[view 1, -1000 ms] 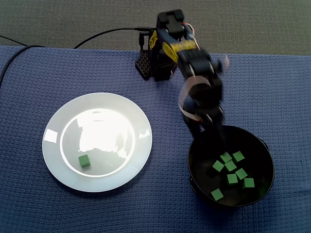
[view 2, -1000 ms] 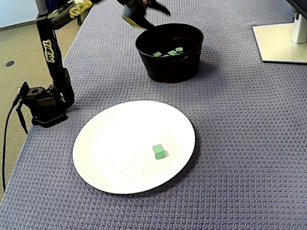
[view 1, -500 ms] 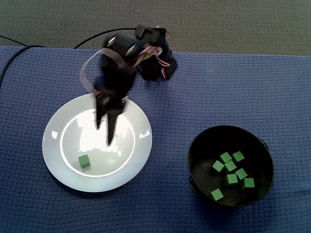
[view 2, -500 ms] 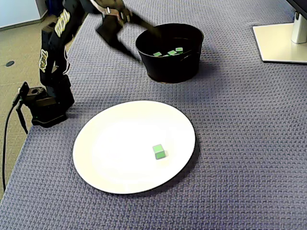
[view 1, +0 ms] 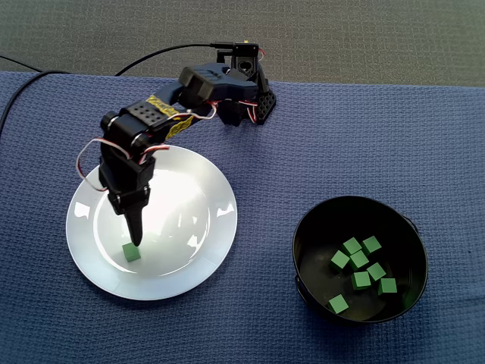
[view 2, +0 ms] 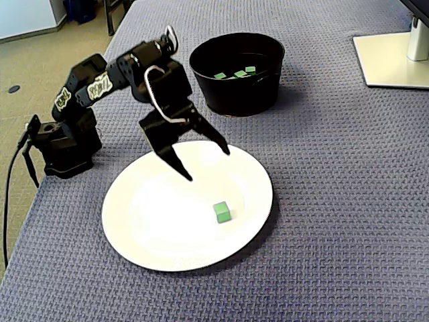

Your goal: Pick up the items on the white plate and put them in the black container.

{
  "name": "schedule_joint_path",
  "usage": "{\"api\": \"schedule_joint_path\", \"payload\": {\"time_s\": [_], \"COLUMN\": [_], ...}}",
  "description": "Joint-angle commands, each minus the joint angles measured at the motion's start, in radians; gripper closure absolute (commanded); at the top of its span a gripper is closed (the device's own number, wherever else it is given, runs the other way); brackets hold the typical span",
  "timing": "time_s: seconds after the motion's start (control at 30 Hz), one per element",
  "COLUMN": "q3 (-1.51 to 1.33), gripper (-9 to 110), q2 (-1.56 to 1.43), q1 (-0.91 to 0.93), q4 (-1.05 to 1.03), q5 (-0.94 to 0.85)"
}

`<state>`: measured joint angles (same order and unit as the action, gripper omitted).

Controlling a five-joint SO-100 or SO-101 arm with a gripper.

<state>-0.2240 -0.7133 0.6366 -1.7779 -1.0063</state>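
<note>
White plate on blue woven cloth, nearest the camera in a fixed view. One green cube lies on the plate, toward its near-right part in that view; in a fixed view from above the cube sits at the plate's lower left.

Gripper is over the plate, fingers spread wide, nothing between them. The cube is well below the tips and not pinched. From above, the gripper points down with its tip seeming right at the cube's edge, but it does not touch.

Arm base stands off the plate's left rim, with a black cable beside it.

Black container sits beyond the plate, well apart, with several green cubes inside. White stand base is far right of the plate.
</note>
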Motion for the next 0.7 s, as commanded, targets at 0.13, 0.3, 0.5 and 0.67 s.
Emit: {"api": "schedule_joint_path", "payload": {"time_s": [0.13, 0.3, 0.5, 0.67], "q3": [0.084, 0.124, 0.138, 0.144], "gripper": [73, 74, 75, 76], "q2": [0.101, 0.178, 0.221, 0.239], "q1": [0.046, 0.026, -0.026, -0.06], "q4": [-0.012, 0.012, 0.048, 0.078], "q5": [-0.035, -0.003, 0.074, 0.126]}}
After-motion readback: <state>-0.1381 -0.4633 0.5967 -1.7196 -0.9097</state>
